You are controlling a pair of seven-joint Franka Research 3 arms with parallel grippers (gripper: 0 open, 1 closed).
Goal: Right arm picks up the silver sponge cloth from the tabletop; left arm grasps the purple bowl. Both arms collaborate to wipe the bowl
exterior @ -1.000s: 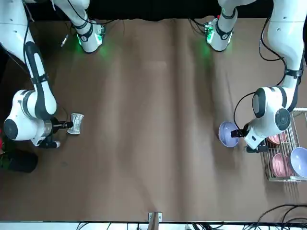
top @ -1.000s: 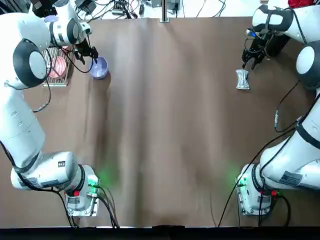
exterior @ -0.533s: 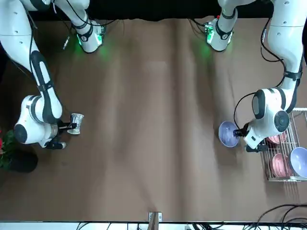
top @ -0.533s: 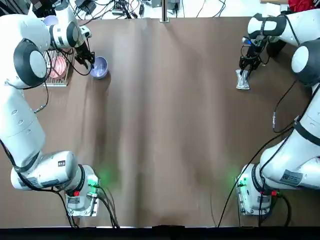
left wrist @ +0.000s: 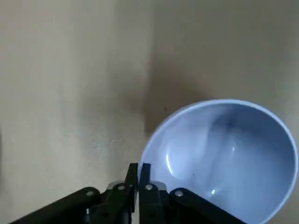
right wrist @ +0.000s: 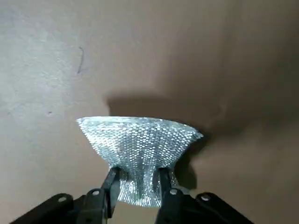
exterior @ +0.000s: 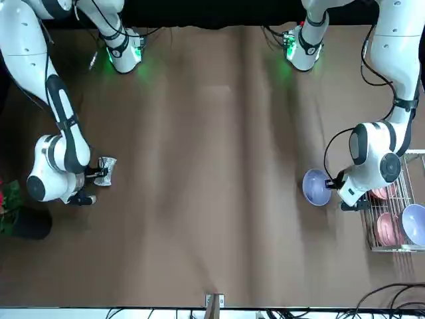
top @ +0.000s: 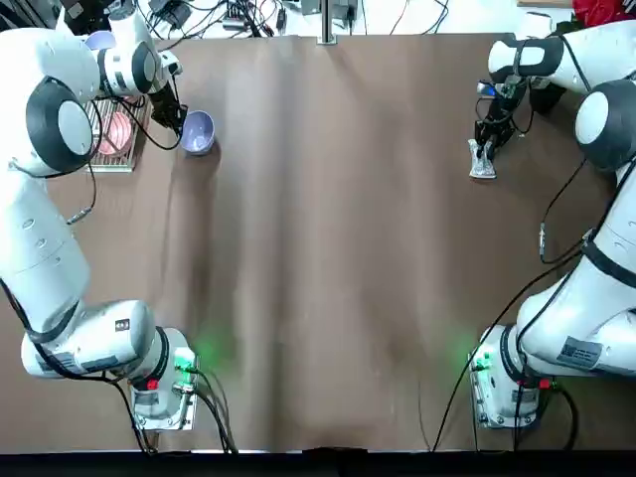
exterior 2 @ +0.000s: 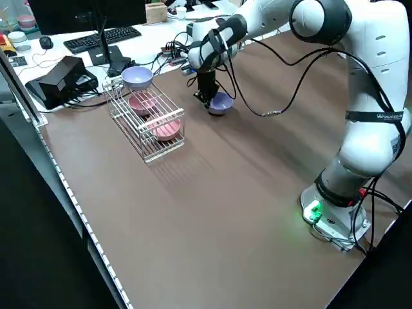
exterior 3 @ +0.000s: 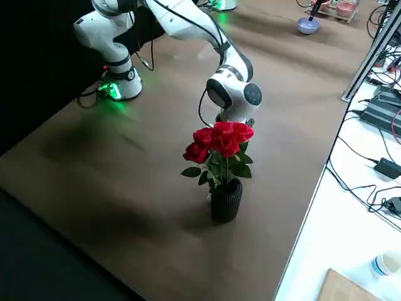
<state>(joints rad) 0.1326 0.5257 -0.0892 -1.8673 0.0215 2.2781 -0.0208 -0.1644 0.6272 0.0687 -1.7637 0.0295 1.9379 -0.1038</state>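
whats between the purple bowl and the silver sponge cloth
Only bare brown tabletop lies between the small round purple bowl and the silver sponge cloth; the top view shows it.

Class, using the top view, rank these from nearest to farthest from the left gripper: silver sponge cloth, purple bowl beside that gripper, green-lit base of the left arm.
From the left gripper:
1. Purple bowl: right beside it.
2. Left arm's base: robot's side of the table.
3. Silver sponge cloth: far right, at the right gripper.
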